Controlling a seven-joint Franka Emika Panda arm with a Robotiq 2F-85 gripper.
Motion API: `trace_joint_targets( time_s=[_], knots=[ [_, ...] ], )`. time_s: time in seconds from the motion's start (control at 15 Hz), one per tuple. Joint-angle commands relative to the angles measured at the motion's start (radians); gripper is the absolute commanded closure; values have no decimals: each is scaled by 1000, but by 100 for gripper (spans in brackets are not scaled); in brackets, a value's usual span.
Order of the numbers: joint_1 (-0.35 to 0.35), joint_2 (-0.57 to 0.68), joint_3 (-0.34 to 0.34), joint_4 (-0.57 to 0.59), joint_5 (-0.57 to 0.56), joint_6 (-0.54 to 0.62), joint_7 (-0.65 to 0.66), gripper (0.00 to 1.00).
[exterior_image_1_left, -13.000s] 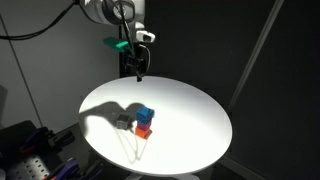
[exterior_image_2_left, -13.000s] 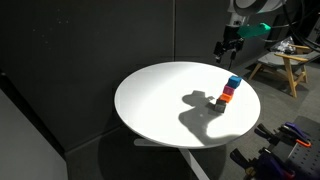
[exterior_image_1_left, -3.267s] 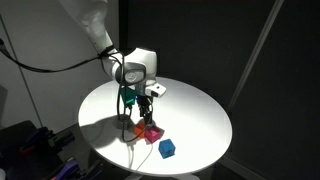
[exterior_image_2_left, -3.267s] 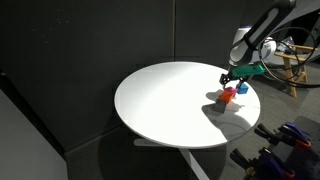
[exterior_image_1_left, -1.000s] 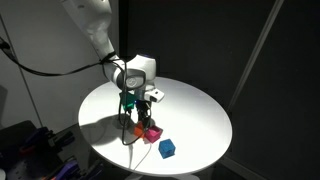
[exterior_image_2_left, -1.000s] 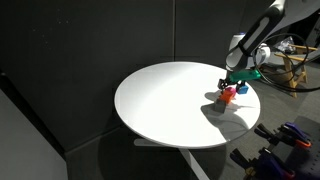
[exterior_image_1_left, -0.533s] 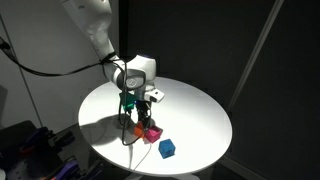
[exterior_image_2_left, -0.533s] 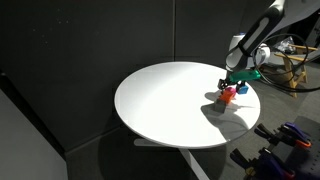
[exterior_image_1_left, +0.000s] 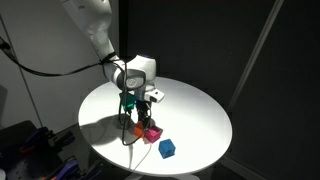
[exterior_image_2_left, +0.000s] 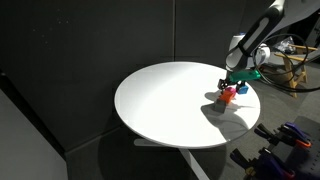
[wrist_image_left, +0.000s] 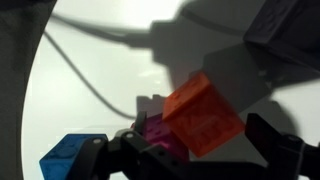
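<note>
My gripper (exterior_image_1_left: 140, 117) hangs low over a small group of blocks on the round white table (exterior_image_1_left: 205, 110). In the wrist view an orange block (wrist_image_left: 203, 113) sits tilted beside a magenta block (wrist_image_left: 157, 136), between my two open fingers (wrist_image_left: 205, 150); a gap shows beside the right finger. A blue block (wrist_image_left: 68, 160) lies apart on the table. In both exterior views the orange block (exterior_image_1_left: 144, 127) (exterior_image_2_left: 228, 95) and the blue block (exterior_image_1_left: 167, 149) (exterior_image_2_left: 241, 88) show near the table's edge, with the gripper (exterior_image_2_left: 231, 84) just above the group.
The table (exterior_image_2_left: 165, 100) stands before dark curtains. A cable (wrist_image_left: 90, 85) trails across the tabletop by the blocks. Equipment racks (exterior_image_1_left: 40, 150) and a wooden stool (exterior_image_2_left: 285, 62) stand off the table's sides.
Nothing has moved in the last second. Since 13 s ago the arm has come down to the blocks, and the blue block has gone from the stack's top to the tabletop.
</note>
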Motion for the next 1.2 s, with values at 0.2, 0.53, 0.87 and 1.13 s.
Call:
trace_joint_targets(
  time_s=[0.2, 0.53, 0.87, 1.13],
  knots=[
    [4, -3, -6, 8, 10, 1, 3, 0],
    [9, -32, -12, -6, 3, -9, 7, 0],
    [11, -38, -12, 0, 2, -14, 10, 0],
    [25, -29, -15, 9, -3, -17, 24, 0]
  ],
)
